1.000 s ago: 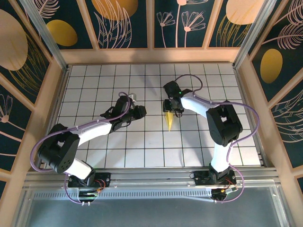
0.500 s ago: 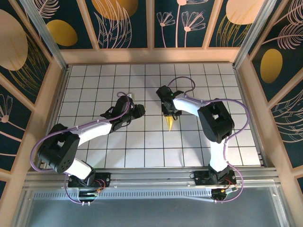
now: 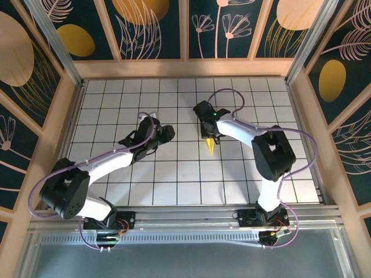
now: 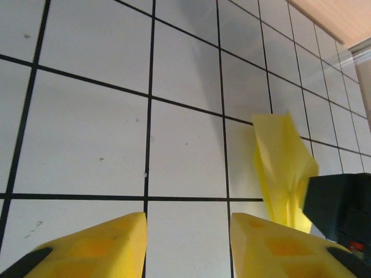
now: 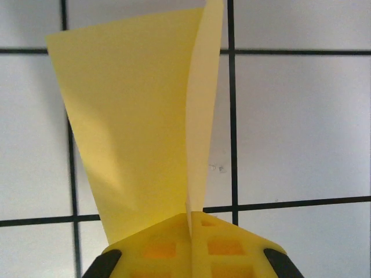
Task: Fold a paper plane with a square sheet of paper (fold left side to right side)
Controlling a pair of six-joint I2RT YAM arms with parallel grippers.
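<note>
1. At the bottom of the left wrist view, the left pincer (image 4: 186, 231) is standing partly apart and gripping nothing, with bare counter (image 4: 87, 133) showing through the gap (it is looking idle for now).
2. Just beyond it, toward the lower right of that view, the paper plane (image 4: 284, 168) is rising off the counter as a narrow folded strip. Its lower end is running behind the dark body of the right pincer.
3. At the bottom centre of the right wrist view, the right pincer (image 5: 191, 223) is pinching the paper plane, closed tight on its doubled layers. Two flaps are fanning upward from the grip, a broad one on the left and one seen edge-on along the middle.
4. Slightly right of centre in the top view, the paper plane is poking downward as a short yellow point from under the right pincer, with the left pincer waiting nearby on its left, apart from it.
5. The sheet is already looking narrowed into a dart with a centre fold, so most folding seems done. The flaps are gaping rather than lying flat, so pressing the crease and setting the plane down is probably what is remaining.
</note>
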